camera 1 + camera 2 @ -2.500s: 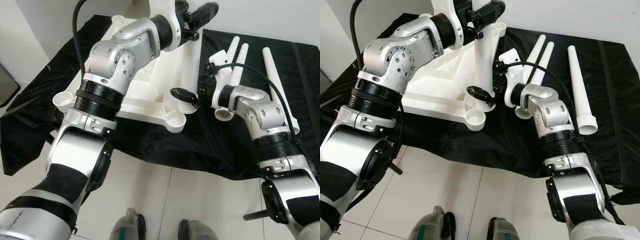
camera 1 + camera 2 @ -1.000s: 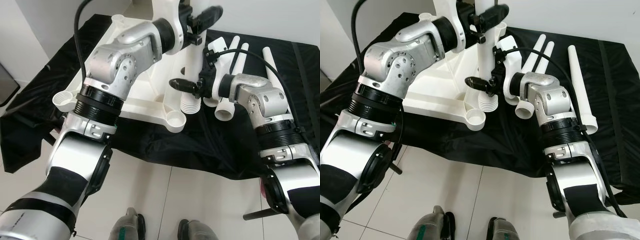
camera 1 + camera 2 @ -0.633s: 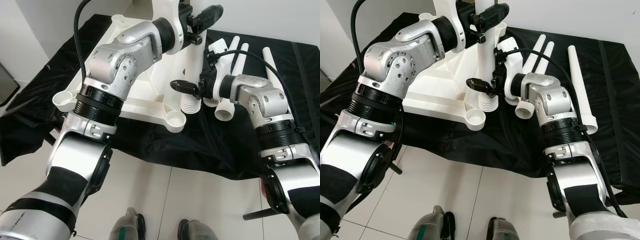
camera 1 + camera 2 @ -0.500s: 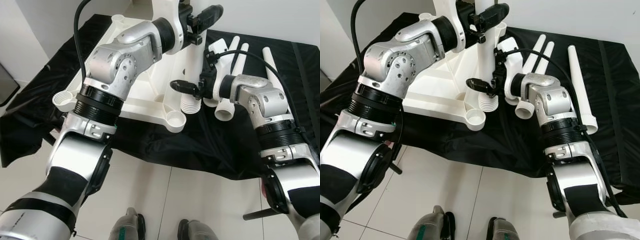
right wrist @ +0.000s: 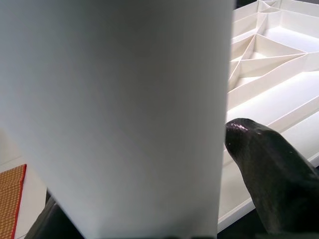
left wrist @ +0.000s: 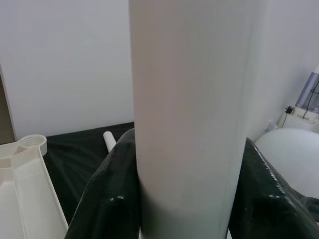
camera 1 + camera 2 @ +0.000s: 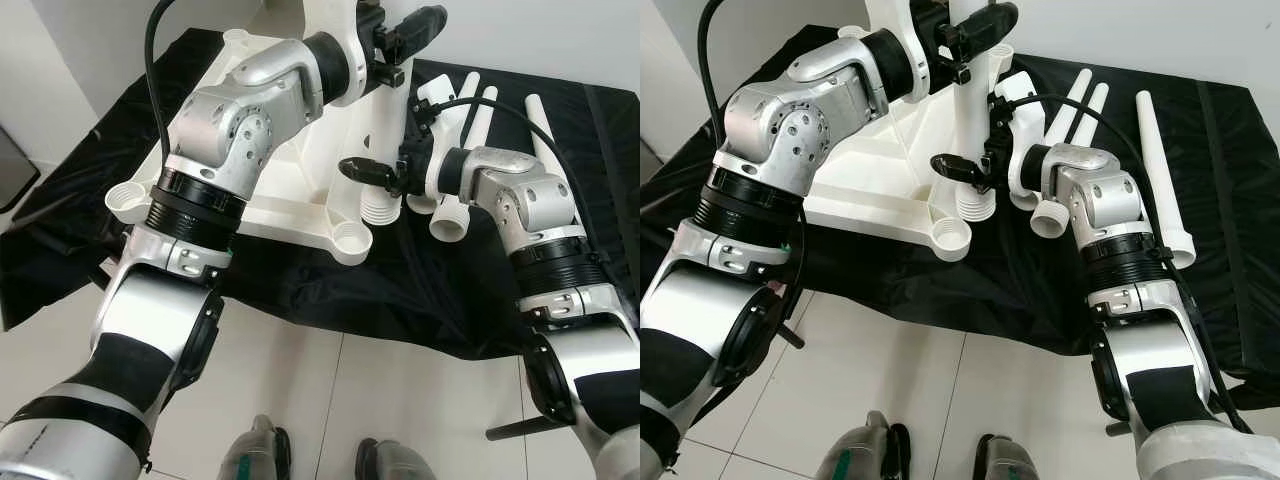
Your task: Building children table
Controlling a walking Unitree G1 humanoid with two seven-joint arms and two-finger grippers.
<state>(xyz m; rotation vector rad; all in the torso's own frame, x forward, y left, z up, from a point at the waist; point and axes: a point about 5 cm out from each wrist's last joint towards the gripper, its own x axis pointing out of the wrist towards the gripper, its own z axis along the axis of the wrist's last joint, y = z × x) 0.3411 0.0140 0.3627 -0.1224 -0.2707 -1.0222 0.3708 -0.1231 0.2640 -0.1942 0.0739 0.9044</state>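
Two grippers hold one white table leg (image 7: 383, 130) upright over the upside-down white tabletop (image 7: 270, 150), which lies on a black cloth (image 7: 440, 270) spread over a table on pale floor tiles (image 7: 330, 400). In the left eye view the leg is a smooth plastic tube with a ribbed, threaded lower end (image 7: 379, 208) hanging just above and beside the tabletop's near corner socket (image 7: 349, 238). The left gripper (image 7: 400, 35) is clamped around the leg high up; the right gripper (image 7: 375, 172) grips it low, just above the thread. No writing or brand can be read on any part.

In the right eye view the tabletop's underside shows raised ribs and round sockets at its corners. Three more white legs (image 7: 1160, 170) lie on the cloth beyond the tabletop's right side, two close together and one apart. The robot's feet (image 7: 930, 455) stand on the tiles below the tabletop.

In the left wrist view both black fingers (image 6: 107, 199) press against the sides of the leg, with a corner socket (image 6: 32, 143) of the tabletop beyond.

In the right wrist view a black finger (image 5: 269, 174) rests against the leg, the tabletop's ribbed underside behind it.
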